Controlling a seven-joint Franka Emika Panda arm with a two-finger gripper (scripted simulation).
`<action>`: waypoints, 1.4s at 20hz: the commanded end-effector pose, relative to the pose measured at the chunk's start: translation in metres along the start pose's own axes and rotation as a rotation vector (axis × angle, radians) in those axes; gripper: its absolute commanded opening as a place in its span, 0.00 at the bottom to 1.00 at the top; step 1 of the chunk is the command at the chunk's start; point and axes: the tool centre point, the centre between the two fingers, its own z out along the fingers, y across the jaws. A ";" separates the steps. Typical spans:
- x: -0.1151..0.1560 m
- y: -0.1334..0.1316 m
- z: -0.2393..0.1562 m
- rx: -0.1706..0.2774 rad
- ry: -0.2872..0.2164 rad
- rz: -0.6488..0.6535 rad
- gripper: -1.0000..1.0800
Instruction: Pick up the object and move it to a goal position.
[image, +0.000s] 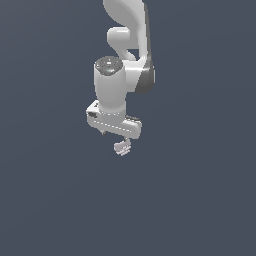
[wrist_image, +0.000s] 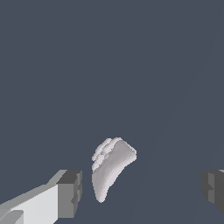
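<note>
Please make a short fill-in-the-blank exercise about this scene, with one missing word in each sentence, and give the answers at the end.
1. In the wrist view, the pincer is ____, with a wide gap between its fingers.
2. The small grey-white object lies ____ the two fingers, touching neither.
3. The floor around the object is dark ____ in colour.
4. In the exterior view, the object sits just ____ the robot's hand.

Answers: open; between; grey; below

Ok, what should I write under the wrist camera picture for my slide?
Open claw around a tiny pale lumpy object, which sits nearer one finger, untouched.
</note>
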 end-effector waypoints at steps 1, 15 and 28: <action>-0.004 -0.002 0.006 0.002 -0.006 0.064 0.96; -0.027 -0.012 0.040 0.003 -0.039 0.442 0.96; -0.040 -0.015 0.058 -0.004 -0.054 0.651 0.96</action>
